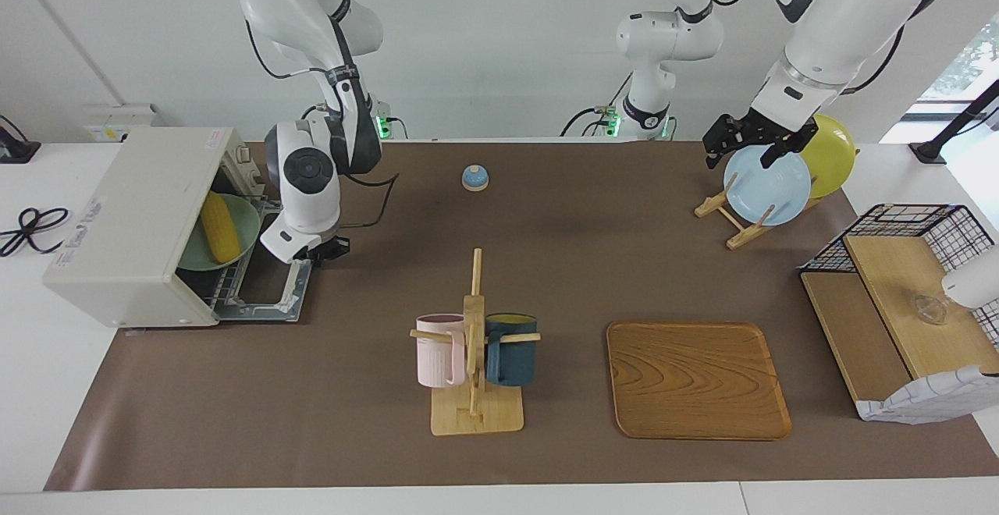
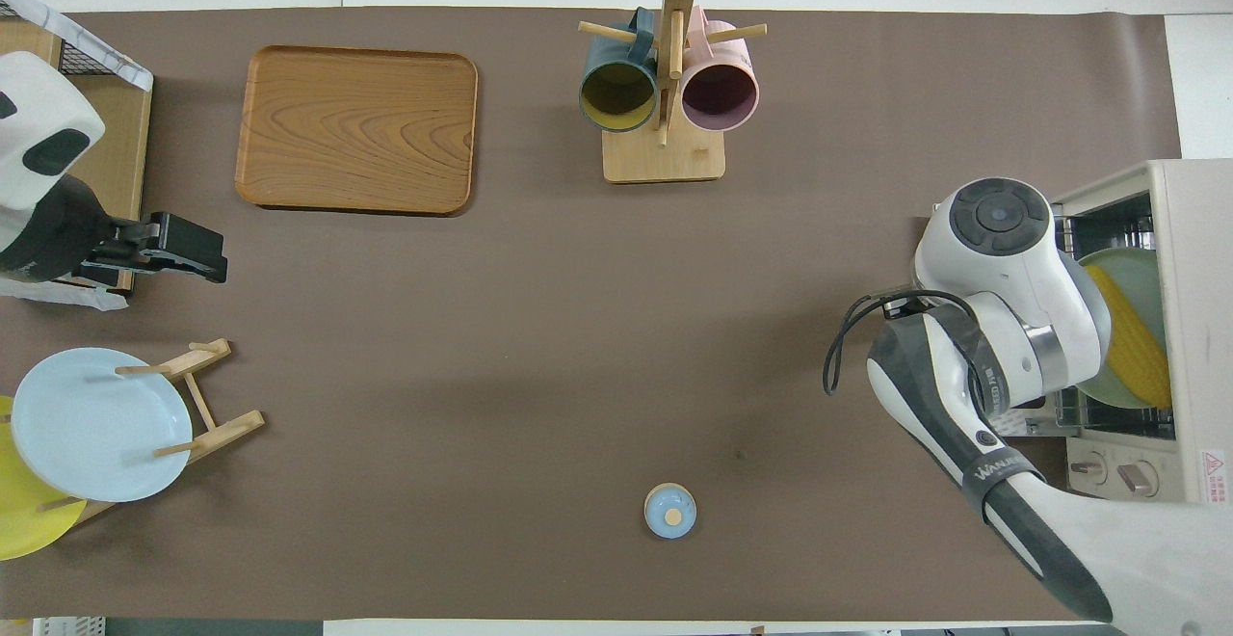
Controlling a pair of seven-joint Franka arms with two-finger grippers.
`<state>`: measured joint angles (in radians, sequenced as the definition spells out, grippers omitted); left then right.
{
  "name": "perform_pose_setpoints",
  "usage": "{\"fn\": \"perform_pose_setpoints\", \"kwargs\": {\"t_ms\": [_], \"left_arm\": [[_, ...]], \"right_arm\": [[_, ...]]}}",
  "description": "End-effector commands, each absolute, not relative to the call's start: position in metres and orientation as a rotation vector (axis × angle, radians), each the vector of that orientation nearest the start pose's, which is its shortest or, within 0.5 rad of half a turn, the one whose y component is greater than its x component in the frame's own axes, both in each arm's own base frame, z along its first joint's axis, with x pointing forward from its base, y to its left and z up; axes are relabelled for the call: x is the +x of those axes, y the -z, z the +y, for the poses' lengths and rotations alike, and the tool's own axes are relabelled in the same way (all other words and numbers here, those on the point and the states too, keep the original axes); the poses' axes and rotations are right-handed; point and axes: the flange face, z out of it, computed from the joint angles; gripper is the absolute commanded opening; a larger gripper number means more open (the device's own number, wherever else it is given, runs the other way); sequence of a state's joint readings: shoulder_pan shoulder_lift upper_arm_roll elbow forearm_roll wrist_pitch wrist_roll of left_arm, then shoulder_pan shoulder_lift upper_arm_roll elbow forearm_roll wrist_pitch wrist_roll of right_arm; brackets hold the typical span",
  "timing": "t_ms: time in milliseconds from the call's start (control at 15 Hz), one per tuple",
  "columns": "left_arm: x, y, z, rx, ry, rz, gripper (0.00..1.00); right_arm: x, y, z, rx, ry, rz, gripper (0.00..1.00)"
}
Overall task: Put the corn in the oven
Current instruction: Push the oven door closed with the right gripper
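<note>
The yellow corn (image 1: 220, 226) lies on a green plate (image 1: 248, 217) on the wire rack inside the off-white oven (image 1: 133, 211), whose door (image 1: 269, 296) hangs open and flat. The overhead view shows the corn (image 2: 1137, 352) in the oven (image 2: 1199, 328) mouth, partly covered by the right arm. My right gripper (image 1: 322, 250) is shut and holds nothing, just off the open door's edge and clear of the plate. My left gripper (image 1: 743, 152) (image 2: 188, 251) waits open and empty in the air by the wire shelf.
A mug rack (image 1: 474, 343) with a pink and a blue mug stands mid-table, a wooden tray (image 1: 697, 378) beside it. A small blue bell (image 1: 474, 178) sits near the robots. A plate rack with a light blue plate (image 1: 765, 183) and a wire shelf (image 1: 905, 296) are at the left arm's end.
</note>
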<state>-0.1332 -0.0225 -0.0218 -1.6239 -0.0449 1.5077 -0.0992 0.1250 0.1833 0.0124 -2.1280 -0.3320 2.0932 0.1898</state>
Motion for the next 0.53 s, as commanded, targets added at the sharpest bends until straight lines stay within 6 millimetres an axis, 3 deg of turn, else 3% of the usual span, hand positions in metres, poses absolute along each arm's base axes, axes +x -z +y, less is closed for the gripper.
{"fn": "perform_pose_setpoints", "kwargs": {"t_ms": [0, 200, 467], "left_arm": [[0.526, -0.609, -0.083, -3.154, -0.155, 0.095, 1.00], [0.526, -0.609, -0.083, -3.154, -0.155, 0.095, 1.00], [0.526, -0.609, -0.083, -3.154, -0.155, 0.095, 1.00]], "right_arm": [[0.558, -0.356, 0.042, -3.502, -0.382, -0.216, 0.00], [0.554, -0.400, 0.031, -3.501, -0.398, -0.176, 0.00], [0.542, -0.430, 0.003, -3.460, -0.464, -0.151, 0.00]]}}
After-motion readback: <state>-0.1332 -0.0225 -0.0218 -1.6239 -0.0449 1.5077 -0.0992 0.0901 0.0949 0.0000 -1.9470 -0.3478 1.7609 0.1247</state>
